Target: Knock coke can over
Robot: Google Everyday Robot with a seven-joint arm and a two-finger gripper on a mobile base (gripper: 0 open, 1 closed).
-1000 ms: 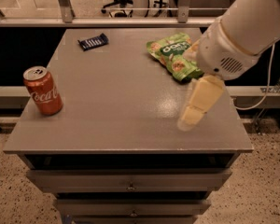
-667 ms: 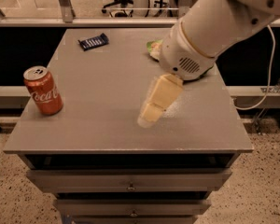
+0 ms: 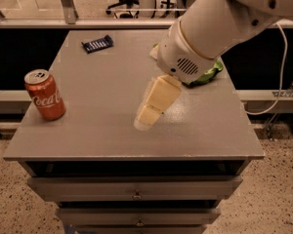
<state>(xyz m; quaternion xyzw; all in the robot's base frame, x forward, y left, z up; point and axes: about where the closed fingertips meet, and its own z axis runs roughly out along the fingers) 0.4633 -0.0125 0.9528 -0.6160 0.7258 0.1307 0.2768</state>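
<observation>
The coke can [image 3: 45,94] stands upright near the left edge of the grey tabletop [image 3: 102,87]. It is red-orange with white script and a silver top. My gripper [image 3: 147,116] hangs from the big white arm over the middle of the table, its cream-coloured tip pointing down and to the left. It is well to the right of the can and does not touch it. Nothing is seen in its hold.
A dark blue snack packet [image 3: 97,44] lies at the back left of the table. A green snack bag [image 3: 210,72] lies at the back right, mostly hidden behind my arm. Drawers run below the front edge. A cable hangs at the right.
My arm and gripper have swung left across the table, from over the right side to the middle, closer to the can. The can has not moved.
</observation>
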